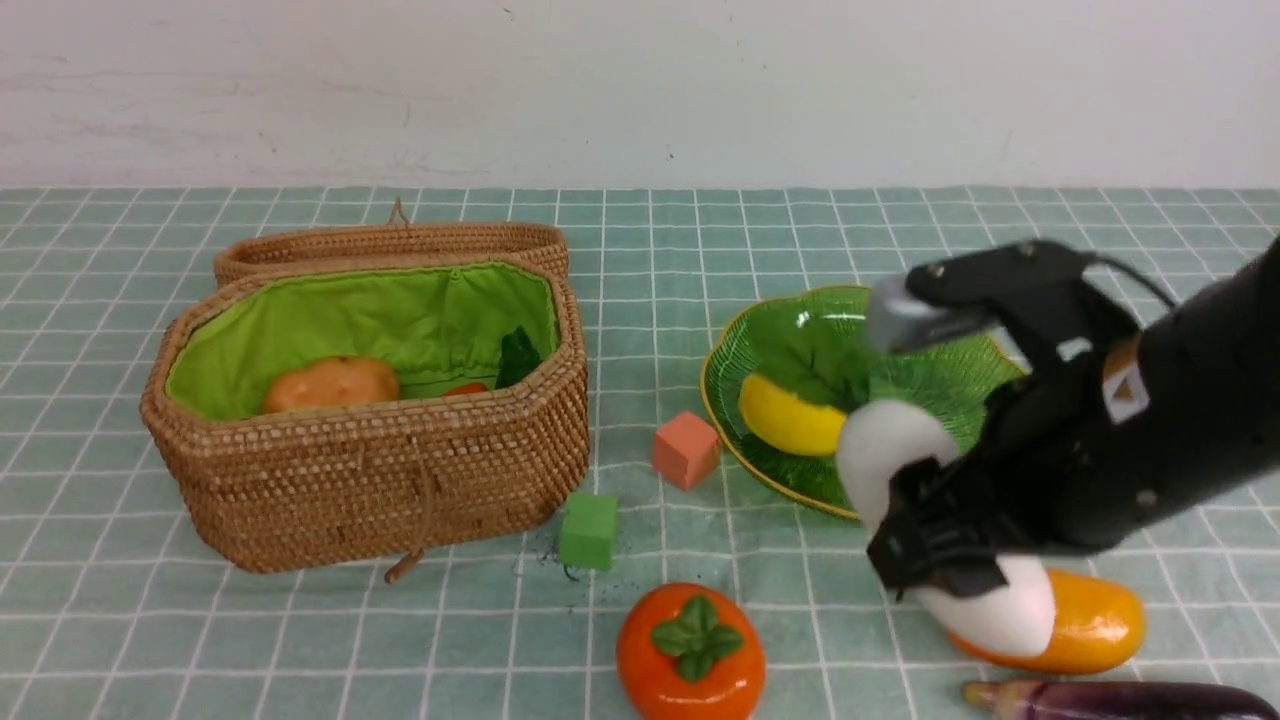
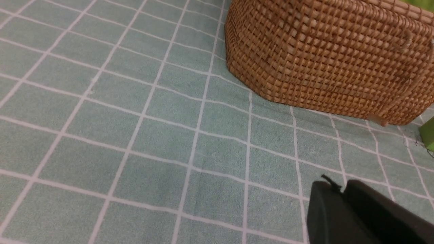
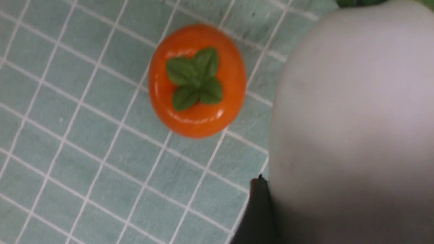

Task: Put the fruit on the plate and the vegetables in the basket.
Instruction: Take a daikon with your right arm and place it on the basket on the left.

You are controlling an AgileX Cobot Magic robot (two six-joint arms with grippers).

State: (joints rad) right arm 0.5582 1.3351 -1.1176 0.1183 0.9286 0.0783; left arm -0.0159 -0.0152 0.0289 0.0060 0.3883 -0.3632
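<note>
Well right of the basket [image 1: 380,470], your right jaws clasp the radish [image 1: 885,450] crosswise; your left jaws sit closed, empty.

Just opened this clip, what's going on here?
The right pincer is clamped on the white radish, close to the plate and the mango. The lemon lies on the plate and the potato sits in the basket. The persimmon, mango and eggplant lie on the table. The left pincer is shut and empty, low beside the basket.
</note>
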